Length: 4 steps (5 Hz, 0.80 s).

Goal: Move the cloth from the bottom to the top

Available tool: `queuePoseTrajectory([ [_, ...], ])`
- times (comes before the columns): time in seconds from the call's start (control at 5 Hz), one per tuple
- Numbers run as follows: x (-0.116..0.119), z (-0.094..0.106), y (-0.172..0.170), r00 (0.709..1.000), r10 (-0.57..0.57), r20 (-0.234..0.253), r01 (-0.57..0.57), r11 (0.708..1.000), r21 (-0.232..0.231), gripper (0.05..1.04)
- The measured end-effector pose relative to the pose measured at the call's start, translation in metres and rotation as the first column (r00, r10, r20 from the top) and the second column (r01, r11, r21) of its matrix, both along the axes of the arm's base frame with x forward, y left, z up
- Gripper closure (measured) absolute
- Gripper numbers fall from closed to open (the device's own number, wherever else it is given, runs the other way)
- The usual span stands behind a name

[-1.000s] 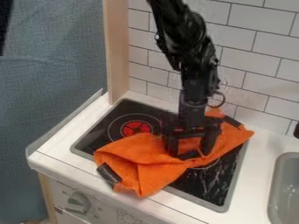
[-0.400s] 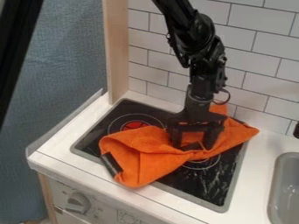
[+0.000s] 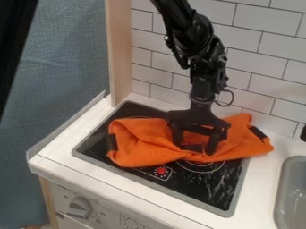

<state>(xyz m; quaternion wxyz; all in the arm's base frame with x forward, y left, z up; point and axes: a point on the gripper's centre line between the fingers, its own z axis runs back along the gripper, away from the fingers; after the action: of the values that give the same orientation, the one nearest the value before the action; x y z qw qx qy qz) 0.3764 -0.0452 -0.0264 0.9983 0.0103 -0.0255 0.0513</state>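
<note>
We see the orange cloth [image 3: 141, 144] lying crumpled across the stove top [image 3: 206, 190], its right end over the rim and onto the white bench [image 3: 266, 181]. The gripper [image 3: 195, 150] is down at the middle of the cloth with its two fingers spread apart; we cannot tell how hard they press, though nothing looks pinched between them.

Our main worry is slip: with no clamp on the fabric, a push towards the tiled wall [image 3: 263, 67] would rely on friction alone, and light pressure could let the fingers skate over the folds and leave the cloth behind. Pressing harder might bunch the middle while both ends lag, since the contact sits only at the centre.

The right end worries us too. Its upper corner seems to reach the foot of the wall, so more pushing there could crumple it against the tiles or swing the cloth round, perhaps towards the sink [image 3: 291, 192]. We judge the move well along, the near strip of the stove being uncovered, and would lift straight up at the finish, as a fingertip caught in a fold could drag the cloth back
</note>
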Motion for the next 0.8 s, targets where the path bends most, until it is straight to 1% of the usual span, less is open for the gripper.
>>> queuePoseTrajectory([
  [0.2, -0.007, -0.001, 0.006, 0.967, -0.253, -0.030, 0.253, 0.967, 0.003, 0.085],
  [0.4, -0.014, -0.001, 0.009, 0.905, -0.422, -0.048, 0.423, 0.906, -0.001, 0.085],
  [0.6, -0.019, -0.001, 0.013, 0.845, -0.530, -0.073, 0.531, 0.847, -0.010, 0.085],
  [0.8, -0.023, 0.001, 0.021, 0.814, -0.573, -0.095, 0.571, 0.819, -0.052, 0.085],
])
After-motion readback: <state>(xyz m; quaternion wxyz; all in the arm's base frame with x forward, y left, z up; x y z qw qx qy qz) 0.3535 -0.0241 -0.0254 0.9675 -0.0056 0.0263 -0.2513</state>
